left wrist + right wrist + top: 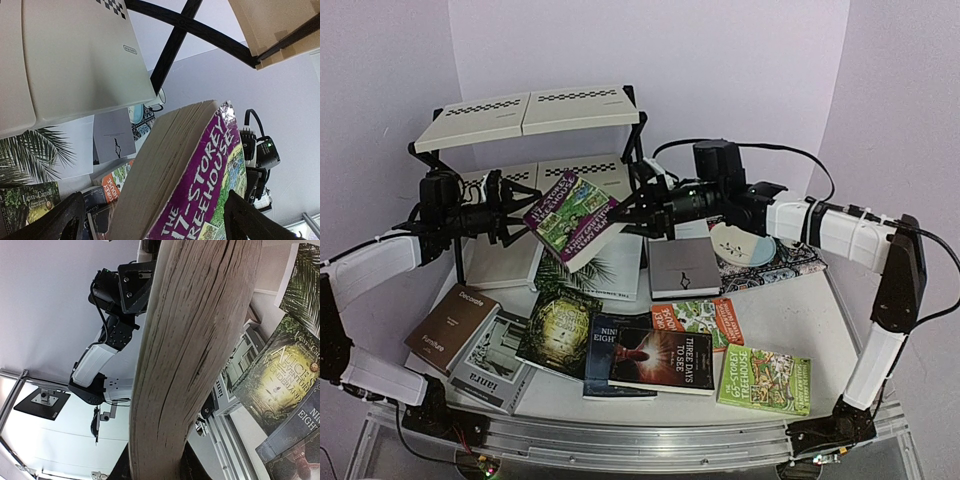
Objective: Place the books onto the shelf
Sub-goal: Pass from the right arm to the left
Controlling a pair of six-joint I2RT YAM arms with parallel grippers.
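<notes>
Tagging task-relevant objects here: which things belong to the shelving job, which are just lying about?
Job: shelf, purple Treehouse book held mid-air, green Treehouse book, Three Days to See, other flat books.
Lying about: patterned placemat, white dish on it.

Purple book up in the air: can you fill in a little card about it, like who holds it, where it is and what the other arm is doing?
book: purple book, tilted, up off the table
held by: right gripper, shut on one edge
left gripper: open around the opposite edge, not squeezing
place: in front of the shelf, not on it yet
other books: lying on the table
</notes>
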